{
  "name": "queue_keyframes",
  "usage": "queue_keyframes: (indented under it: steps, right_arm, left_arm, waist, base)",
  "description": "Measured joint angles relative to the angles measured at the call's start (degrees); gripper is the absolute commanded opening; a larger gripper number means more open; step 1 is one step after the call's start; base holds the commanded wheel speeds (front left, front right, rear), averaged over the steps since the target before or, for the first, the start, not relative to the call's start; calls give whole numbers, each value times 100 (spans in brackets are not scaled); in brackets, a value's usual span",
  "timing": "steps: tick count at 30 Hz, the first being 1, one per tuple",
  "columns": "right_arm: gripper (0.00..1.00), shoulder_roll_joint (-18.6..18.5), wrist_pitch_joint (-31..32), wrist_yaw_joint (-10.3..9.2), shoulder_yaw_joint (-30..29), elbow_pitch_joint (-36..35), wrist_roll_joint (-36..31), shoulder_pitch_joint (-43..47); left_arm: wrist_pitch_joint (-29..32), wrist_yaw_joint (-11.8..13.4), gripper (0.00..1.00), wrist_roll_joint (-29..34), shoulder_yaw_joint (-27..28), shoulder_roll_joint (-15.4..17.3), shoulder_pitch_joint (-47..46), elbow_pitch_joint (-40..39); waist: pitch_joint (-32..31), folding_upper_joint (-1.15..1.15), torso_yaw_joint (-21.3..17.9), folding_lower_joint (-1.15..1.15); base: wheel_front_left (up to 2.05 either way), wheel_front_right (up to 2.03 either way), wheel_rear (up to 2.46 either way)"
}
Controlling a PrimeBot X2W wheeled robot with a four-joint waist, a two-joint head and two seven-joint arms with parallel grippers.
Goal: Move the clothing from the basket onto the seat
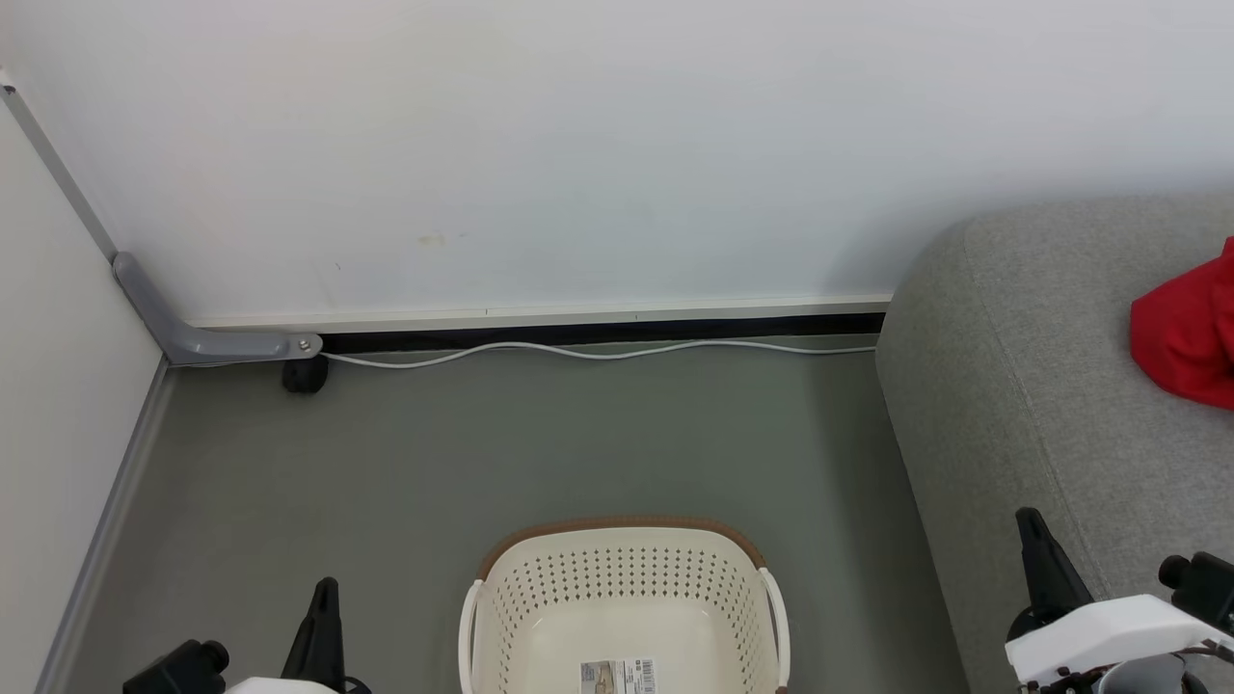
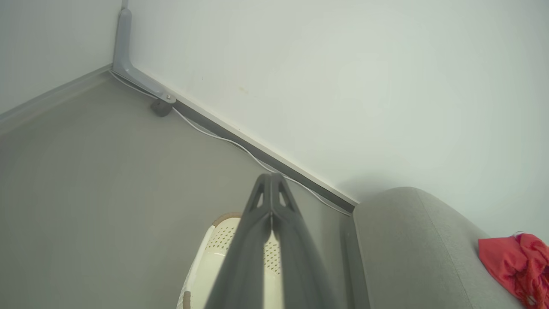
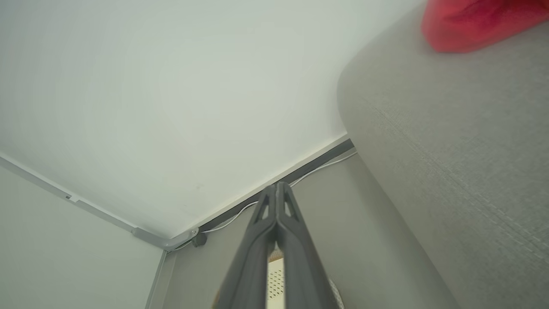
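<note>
Head view's right edge shows crumpled red clothing (image 1: 1188,337) on the grey seat (image 1: 1012,386). Fingers are together on the left end effector (image 2: 271,177) and the right end effector (image 3: 277,185).

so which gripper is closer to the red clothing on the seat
Right. The right gripper is over the edge of the seat that the clothing lies on. The left gripper is over the floor on the far side of the basket, much farther off.

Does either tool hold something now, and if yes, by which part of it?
Nothing is held. The left tool and the right tool are both shut on nothing; the red clothing lies on the seat, apart from them.
</note>
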Motion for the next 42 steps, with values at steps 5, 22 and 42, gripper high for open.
queue_keyframes:
  steps: [5, 22, 42]
  right_arm:
    - [0, 24, 76, 0, -67, -68, 267, 0]
    - [0, 142, 345, -1, -311, -221, 1218, 0]
    - [0, 245, 699, -1, -620, -415, 2331, 1]
  left_arm:
    - [102, -26, 0, -322, 37, 1, -11, -18]
    - [374, -132, 0, -1393, 141, 7, -127, -89]
    - [701, -234, 0, -2613, 257, 18, -256, -174]
  waist:
    - [8, 0, 0, 0]
    - [36, 0, -2, 0]
    - [69, 0, -4, 0]
  base:
    - [0, 0, 0]
    - [0, 0, 0]
    - [0, 0, 0]
